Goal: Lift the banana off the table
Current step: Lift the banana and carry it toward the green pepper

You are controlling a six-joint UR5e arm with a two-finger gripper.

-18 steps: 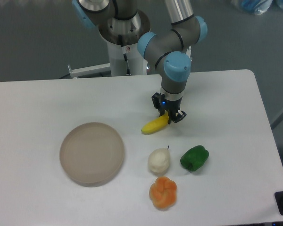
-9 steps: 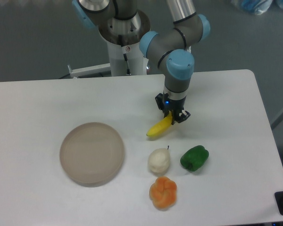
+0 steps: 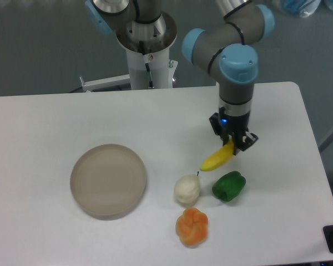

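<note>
I have the gripper [image 3: 233, 141] right of frame centre, fingers pinching the upper end of the banana [image 3: 217, 159], which hangs over the table [image 3: 55, 122]. Risk as I judge it: the grip sits near one end, so the fruit could pivot or slip, dropping beside the green pepper [image 3: 228, 185] and whitish pear [image 3: 186, 189] just below. Long axis runs diagonally, free tip pointing lower left.
</note>
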